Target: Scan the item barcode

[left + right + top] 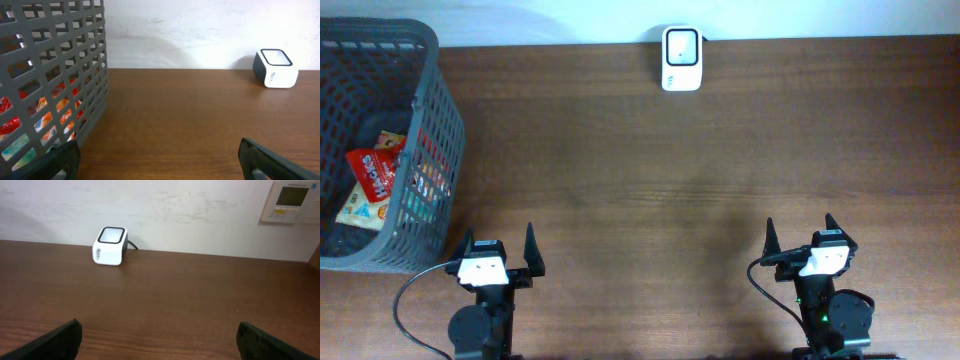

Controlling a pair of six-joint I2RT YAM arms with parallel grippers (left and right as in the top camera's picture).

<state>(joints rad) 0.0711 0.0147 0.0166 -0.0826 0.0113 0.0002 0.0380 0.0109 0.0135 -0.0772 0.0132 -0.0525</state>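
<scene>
Waiting at the near edge of the table (650, 200), the left gripper (500, 240) and right gripper (800, 230) both stand with jaws spread wide and hold nothing, which looks like a ready pose before any pick. The snack packets (372, 175) to be scanned lie inside the grey basket (438, 110) at far left, so the left arm seems best placed to reach in. The white scanner (681, 58) sits at the far edge, window up, reachable by either arm.
</scene>
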